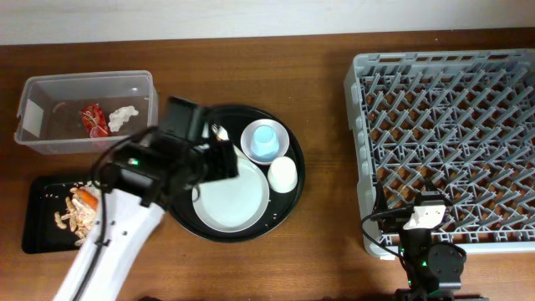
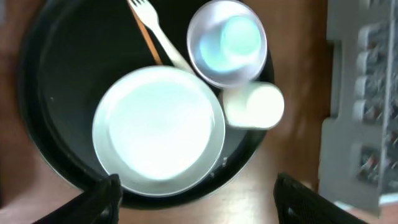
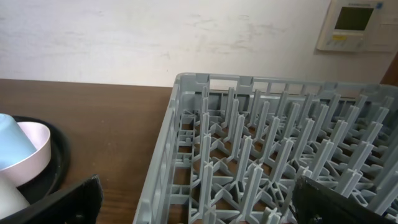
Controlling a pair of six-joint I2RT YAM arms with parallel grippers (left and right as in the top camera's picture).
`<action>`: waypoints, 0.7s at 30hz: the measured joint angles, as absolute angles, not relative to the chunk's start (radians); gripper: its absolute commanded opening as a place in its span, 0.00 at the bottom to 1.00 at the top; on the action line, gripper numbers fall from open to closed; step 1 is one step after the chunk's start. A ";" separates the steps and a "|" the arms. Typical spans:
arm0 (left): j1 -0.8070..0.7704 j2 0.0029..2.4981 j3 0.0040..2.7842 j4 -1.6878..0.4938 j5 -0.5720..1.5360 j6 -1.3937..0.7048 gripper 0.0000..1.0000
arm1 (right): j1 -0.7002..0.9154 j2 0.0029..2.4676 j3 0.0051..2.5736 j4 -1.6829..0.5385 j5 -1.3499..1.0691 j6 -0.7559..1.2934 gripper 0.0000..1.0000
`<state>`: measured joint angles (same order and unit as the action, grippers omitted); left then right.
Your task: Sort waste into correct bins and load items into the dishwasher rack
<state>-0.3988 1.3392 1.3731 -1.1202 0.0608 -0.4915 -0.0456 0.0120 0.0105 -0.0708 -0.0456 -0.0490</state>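
Observation:
My left gripper [image 1: 201, 142] hangs open and empty above the round black tray's left side; its fingertips [image 2: 109, 190] frame the tray's near rim. On the tray lie the grey plate [image 2: 158, 127], the white fork [image 2: 158, 37], the white bowl [image 2: 205, 62] holding the blue cup [image 2: 239, 37], and the white cup [image 2: 255, 107] upside down. The clear tub [image 1: 88, 84] holds a red wrapper [image 1: 93, 119] and a white tissue [image 1: 124, 117]. Food scraps [image 1: 79, 209] lie in the black rectangular tray [image 1: 42, 234]. My right gripper [image 3: 199, 205] stands open at the grey rack's [image 1: 447, 138] front corner.
The round black tray [image 1: 294, 180] sits mid-table between the bins on the left and the rack on the right. A strip of bare brown table separates tray and rack. The rack's upright pegs [image 3: 249, 155] fill the view ahead of my right gripper.

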 measured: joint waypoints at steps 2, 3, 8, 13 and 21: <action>-0.448 1.339 1.342 -1.116 0.048 -0.490 0.87 | -0.046 0.012 0.010 -0.071 -0.046 -0.049 0.99; -0.468 1.339 1.323 -1.108 0.044 -0.490 0.93 | -0.046 0.012 0.010 -0.071 -0.046 -0.049 0.99; -0.521 1.342 1.192 -1.055 -0.005 -0.521 0.99 | -0.046 0.012 0.010 -0.071 -0.046 -0.050 0.99; -0.521 1.351 1.089 -1.010 -0.030 -0.553 0.99 | -0.046 0.012 0.010 -0.071 -0.046 -0.049 0.99; -0.478 1.351 1.076 -0.984 -0.097 -0.566 0.99 | -0.046 0.012 0.010 -0.071 -0.046 -0.049 0.99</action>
<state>-0.4782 1.3514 1.0760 -0.9836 -0.0975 -0.5659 -0.0456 0.0120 0.0105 -0.0708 -0.0456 -0.0490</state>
